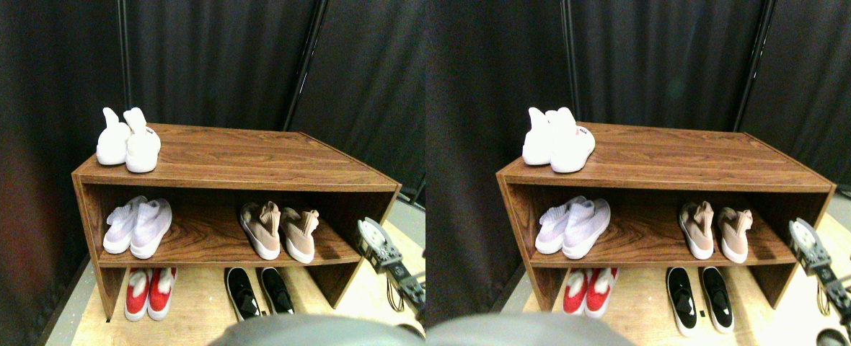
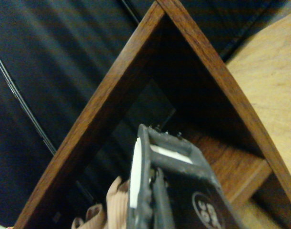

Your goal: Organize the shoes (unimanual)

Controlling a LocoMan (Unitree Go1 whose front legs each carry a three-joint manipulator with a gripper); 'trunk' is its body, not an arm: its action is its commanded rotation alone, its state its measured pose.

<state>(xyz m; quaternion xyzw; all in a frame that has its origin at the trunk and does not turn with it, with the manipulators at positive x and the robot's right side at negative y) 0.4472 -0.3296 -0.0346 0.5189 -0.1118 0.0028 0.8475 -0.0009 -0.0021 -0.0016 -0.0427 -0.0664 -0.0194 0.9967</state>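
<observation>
Stereo view puts my right pincer [image 1: 376, 241] just off the shelf's [image 1: 238, 176] right end, the dusty-pink pair [image 1: 281, 229] on the middle board to its left, toes toward me; whether the pincer is clenched, I cannot tell.

The shelf [image 1: 252, 155] looks like dark walnut-grained wood with a smooth, faintly satin finish, and the floor [image 1: 202, 303] under it is paler, matt wood-grain board. The white shoes [image 1: 128, 140] at the top's left corner, the lavender pair [image 1: 138, 227] and the dusty-pink pair [image 1: 280, 229] on the middle board look like soft knit cloth with smooth white soles, the red pair [image 1: 149, 292] seems fuzzy cloth, and the black slip-ons [image 1: 258, 290] look glossy. The right gripper [image 1: 376, 244] looks like dull dark plastic or metal, scuffed in the wrist view, and the curtain [image 1: 216, 65] behind is dark, matt, pleated cloth.
</observation>
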